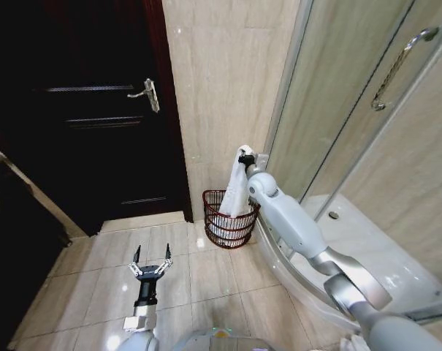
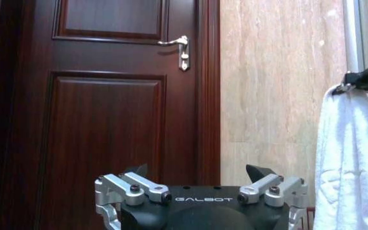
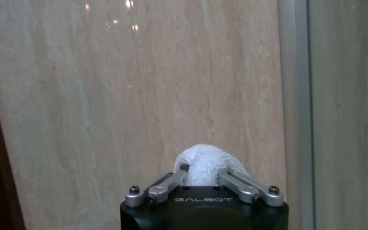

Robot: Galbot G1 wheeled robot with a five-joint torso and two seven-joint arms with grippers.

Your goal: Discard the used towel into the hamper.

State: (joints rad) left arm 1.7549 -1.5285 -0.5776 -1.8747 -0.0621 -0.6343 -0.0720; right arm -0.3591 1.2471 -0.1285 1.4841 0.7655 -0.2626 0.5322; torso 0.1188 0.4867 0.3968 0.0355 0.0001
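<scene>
Left gripper (image 1: 152, 260): parked low and nearest, above the tiled floor (image 1: 206, 285); its jaws are spread wide and nothing is held. It is judged to be waiting, as it is kept well apart from the towel.

Right gripper (image 1: 244, 157): raised farther off by the wall, at the end of an arm stretched forward and up. Its jaws are closed tight on the top of the white towel (image 1: 237, 191).

Towel: held by its upper end so that it hangs straight down in a long fold. Its lower end reaches the hamper's opening. It is likely held this high so the cloth can drop inside.

Hamper (image 1: 229, 219): a dark red wire basket set on the floor at the foot of the beige wall (image 1: 221, 88), between the dark wooden door (image 1: 82, 110) and the glass shower enclosure (image 1: 337, 102). White cloth can be seen through its ribs.

Head view: the hamper and the whole hanging length are shown together.

Left wrist view: the towel (image 2: 350, 163) is seen from the side, beside the door (image 2: 107, 96).

Right wrist view: the pinched white bunch (image 3: 204, 165) is seen up close between the jaws, against the wall.
</scene>
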